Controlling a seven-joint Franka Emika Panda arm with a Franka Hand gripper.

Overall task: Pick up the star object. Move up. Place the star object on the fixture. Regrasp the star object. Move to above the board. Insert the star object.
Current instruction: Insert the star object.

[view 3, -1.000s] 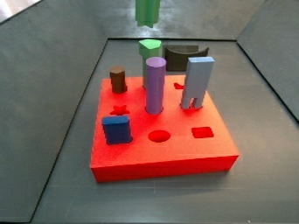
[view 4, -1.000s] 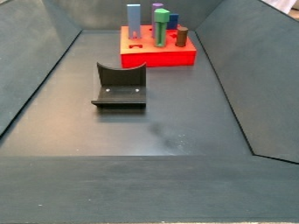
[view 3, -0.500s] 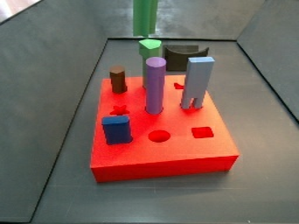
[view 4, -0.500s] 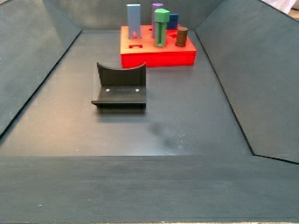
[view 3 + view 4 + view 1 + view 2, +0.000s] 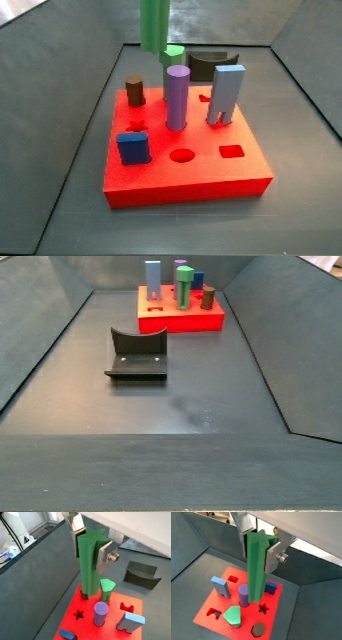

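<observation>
My gripper (image 5: 89, 549) is shut on the star object (image 5: 90, 567), a long green star prism that hangs upright between the silver fingers (image 5: 105, 556). It hangs above the red board (image 5: 87, 626), over the area near the star cut-out (image 5: 79, 615). Both wrist views show this grip (image 5: 258, 549), with the star object (image 5: 256, 572) above the board (image 5: 251, 617). In a side view only the prism's lower part (image 5: 155, 25) shows, above the board's far edge (image 5: 201, 175); the gripper is out of frame there. The dark fixture (image 5: 207, 66) stands behind the board, and it shows in both side views (image 5: 138, 356).
On the board stand a purple peg (image 5: 177, 97), a blue arch piece (image 5: 227, 95), a brown peg (image 5: 135, 92), a blue block (image 5: 132, 148) and a short green block (image 5: 171, 55). Grey sloped walls enclose the floor (image 5: 174, 406).
In the side view the star object has come down and shifted a little to the left, and more of it shows now. The pegs, board and fixture have not moved.
</observation>
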